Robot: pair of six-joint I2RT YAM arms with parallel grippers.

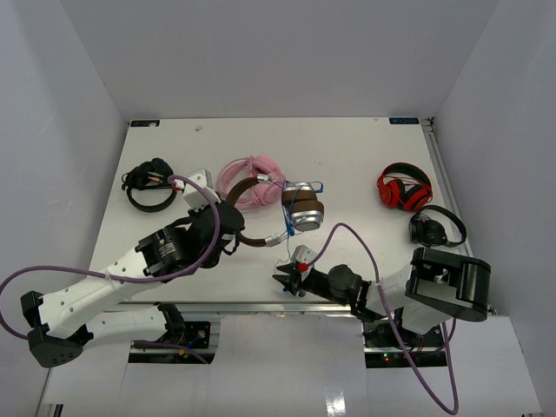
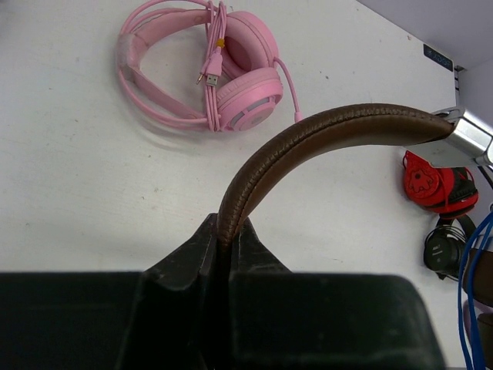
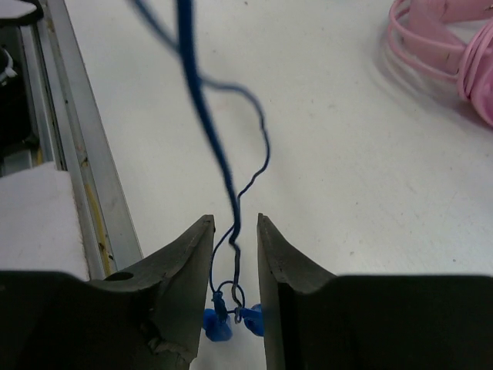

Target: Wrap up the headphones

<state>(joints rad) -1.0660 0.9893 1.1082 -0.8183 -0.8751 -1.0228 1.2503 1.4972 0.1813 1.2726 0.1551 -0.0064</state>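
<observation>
The headphones have a brown headband and silver-grey ear cups and are lifted near the table's middle. My left gripper is shut on the headband, which sits edge-on between the jaws in the left wrist view. The thin dark-blue cord hangs down to my right gripper. In the right wrist view that gripper is open, and the cord runs between its jaws with the small blue bits deep in the gap, unpinched.
Pink headphones lie just behind the left gripper. Red-and-black headphones and black ones lie at the right, another black pair at the left. The table's front rail is close beside the right gripper.
</observation>
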